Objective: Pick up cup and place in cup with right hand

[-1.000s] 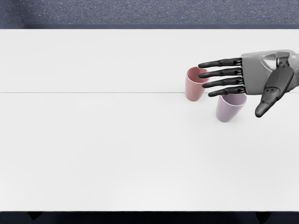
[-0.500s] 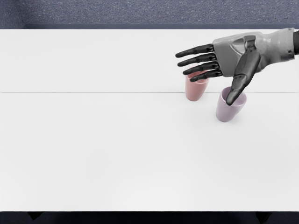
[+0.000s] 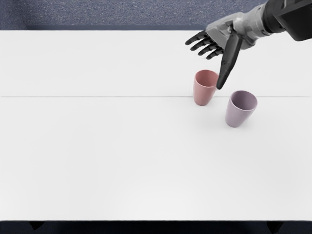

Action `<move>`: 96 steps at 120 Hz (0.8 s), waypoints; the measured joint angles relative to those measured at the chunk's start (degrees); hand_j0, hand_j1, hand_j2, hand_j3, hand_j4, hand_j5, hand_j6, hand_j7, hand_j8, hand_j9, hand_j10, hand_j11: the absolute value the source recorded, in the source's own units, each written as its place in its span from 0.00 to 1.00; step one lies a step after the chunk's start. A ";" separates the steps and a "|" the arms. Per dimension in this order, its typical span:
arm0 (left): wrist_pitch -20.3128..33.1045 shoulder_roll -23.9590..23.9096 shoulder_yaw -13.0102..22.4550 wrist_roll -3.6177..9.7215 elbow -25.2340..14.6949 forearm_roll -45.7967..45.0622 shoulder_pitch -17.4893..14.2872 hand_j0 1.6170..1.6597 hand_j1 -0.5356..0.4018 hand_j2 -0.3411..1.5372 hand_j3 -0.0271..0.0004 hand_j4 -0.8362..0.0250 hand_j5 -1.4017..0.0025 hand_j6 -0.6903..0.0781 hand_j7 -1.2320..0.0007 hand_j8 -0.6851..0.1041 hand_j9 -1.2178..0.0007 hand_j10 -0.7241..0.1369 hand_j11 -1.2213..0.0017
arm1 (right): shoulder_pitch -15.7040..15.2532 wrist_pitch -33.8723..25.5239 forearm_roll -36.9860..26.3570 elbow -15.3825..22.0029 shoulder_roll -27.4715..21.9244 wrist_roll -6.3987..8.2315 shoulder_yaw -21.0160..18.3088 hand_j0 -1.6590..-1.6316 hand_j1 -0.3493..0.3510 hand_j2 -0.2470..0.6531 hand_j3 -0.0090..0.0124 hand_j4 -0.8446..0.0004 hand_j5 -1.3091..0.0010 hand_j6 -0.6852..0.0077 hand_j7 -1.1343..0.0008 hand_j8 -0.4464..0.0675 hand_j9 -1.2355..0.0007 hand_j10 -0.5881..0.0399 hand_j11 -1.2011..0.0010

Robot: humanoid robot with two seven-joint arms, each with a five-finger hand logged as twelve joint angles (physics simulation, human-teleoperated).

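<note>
Still-empty reach, I judge: cup not yet grasped. My right hand [image 3: 224, 35] near bench's [image 3: 112, 146] far edge, fingers spread. Pink cup [image 3: 203, 94] upright, towards far right corner; mauve cup [image 3: 237, 116] nearer right edge. Next: line up beside one, lower, close round wall.

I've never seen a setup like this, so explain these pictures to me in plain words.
This is a computer-made scene, not a photograph. All the pictures come from one view, at the robot's head, looking down at a slant on a white table. The robot has two arms with five-fingered hands. Only its right hand shows, reaching in from the picture's right edge; the left is out of view. Two cups stand on the table: a pink cup and, nearer the picture's bottom right, a purple cup. The right hand is open beside the pink cup and holds nothing. Neither cup is inside the other.
</note>
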 joint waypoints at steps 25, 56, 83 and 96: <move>0.01 0.00 0.00 0.00 0.00 0.00 0.00 0.96 0.94 0.18 0.99 0.97 1.00 0.90 1.00 0.87 1.00 0.84 1.00 | 4.12 -4.63 -0.86 -0.48 2.84 0.00 -9.27 0.04 0.05 0.27 0.42 0.96 0.97 0.94 0.96 0.80 0.97 0.89 0.97; 0.00 0.00 0.00 0.00 0.00 0.00 0.00 0.96 0.94 0.18 0.99 0.97 1.00 0.90 1.00 0.87 1.00 0.84 1.00 | 5.51 -12.83 -8.61 3.09 6.07 0.00 -12.02 0.04 0.05 0.27 0.42 0.96 0.97 0.94 0.96 0.80 0.97 0.89 0.97; 0.00 0.00 0.00 0.00 0.00 0.00 0.00 0.96 0.94 0.18 0.99 0.97 1.00 0.90 1.00 0.87 1.00 0.84 1.00 | 5.71 -20.33 -10.03 3.96 10.00 0.00 -14.90 0.04 0.05 0.27 0.42 0.96 0.97 0.94 0.96 0.80 0.97 0.88 0.97; 0.01 0.00 0.00 0.00 0.00 0.00 0.00 0.96 0.94 0.18 0.99 0.97 1.00 0.90 1.00 0.87 1.00 0.84 1.00 | 6.19 -23.42 -9.42 3.05 12.56 0.00 -17.30 0.04 0.07 0.27 0.42 0.95 0.96 0.93 0.95 0.78 0.96 0.87 0.95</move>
